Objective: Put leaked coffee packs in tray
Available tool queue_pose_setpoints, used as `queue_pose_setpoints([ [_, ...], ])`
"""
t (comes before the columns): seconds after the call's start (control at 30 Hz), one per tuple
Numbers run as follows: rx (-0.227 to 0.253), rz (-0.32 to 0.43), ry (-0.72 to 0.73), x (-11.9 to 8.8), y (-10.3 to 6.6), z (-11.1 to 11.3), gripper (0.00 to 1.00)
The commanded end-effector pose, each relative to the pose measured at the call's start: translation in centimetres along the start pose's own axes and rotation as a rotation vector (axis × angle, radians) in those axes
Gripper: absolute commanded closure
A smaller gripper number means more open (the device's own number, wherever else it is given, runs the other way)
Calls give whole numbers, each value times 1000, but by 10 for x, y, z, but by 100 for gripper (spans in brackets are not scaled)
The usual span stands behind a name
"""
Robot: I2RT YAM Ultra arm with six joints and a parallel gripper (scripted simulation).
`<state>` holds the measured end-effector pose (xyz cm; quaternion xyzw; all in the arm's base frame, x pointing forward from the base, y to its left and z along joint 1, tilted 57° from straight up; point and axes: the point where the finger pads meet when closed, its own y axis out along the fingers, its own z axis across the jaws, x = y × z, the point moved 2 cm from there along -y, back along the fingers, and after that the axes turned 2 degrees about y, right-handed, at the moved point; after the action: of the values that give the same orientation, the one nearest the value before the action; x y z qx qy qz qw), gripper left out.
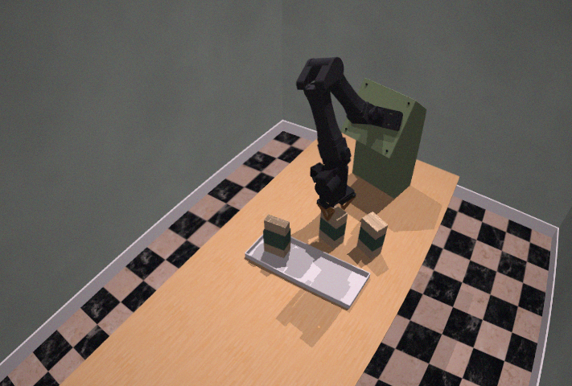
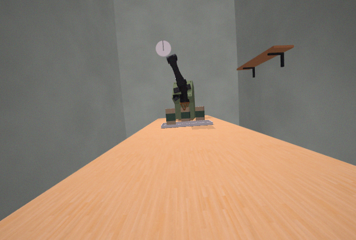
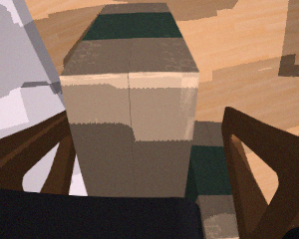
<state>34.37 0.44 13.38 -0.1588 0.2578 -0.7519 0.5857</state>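
The left pack (image 1: pixel 277 237) (image 2: pixel 170 116) stands upright inside the left end of the white tray (image 1: pixel 336 283) (image 2: pixel 189 124) (image 3: pixel 10 57). The middle pack (image 1: pixel 331 232) (image 2: pixel 185 114) (image 3: pixel 130 107) stands upright on the table behind the tray. The right pack (image 1: pixel 372 236) (image 2: pixel 200 113) (image 3: pixel 207 169) stands upright beside it. All are tan with a dark green band. My gripper (image 1: pixel 335 211) (image 2: pixel 184 108) (image 3: pixel 149 118) is open at the top of the middle pack. Its brown fingers stand on either side of that pack; I see no grip. Finger depth is hard to tell.
In the wrist view, the right finger overlaps part of the right pack, and the tray lies to the left. The green base block (image 1: pixel 380 159) (image 2: pixel 192 99) stands behind the packs. The wooden table (image 1: pixel 204 309) (image 2: pixel 184 175) has its right edge beyond the right pack.
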Motion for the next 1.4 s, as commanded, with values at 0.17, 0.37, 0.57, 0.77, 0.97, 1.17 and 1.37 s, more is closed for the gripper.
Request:
queue_pose_setpoints([
  [0.17,49,9,8,-2,12,18,21],
  [0.37,64,11,11,-3,10,22,21],
  [0.57,61,10,10,-3,10,21,21],
  [0.77,58,9,10,-2,11,20,21],
  [0.97,58,9,10,-2,11,20,21],
  [1.17,58,9,10,-2,11,20,21],
  [1.37,58,9,10,-2,11,20,21],
])
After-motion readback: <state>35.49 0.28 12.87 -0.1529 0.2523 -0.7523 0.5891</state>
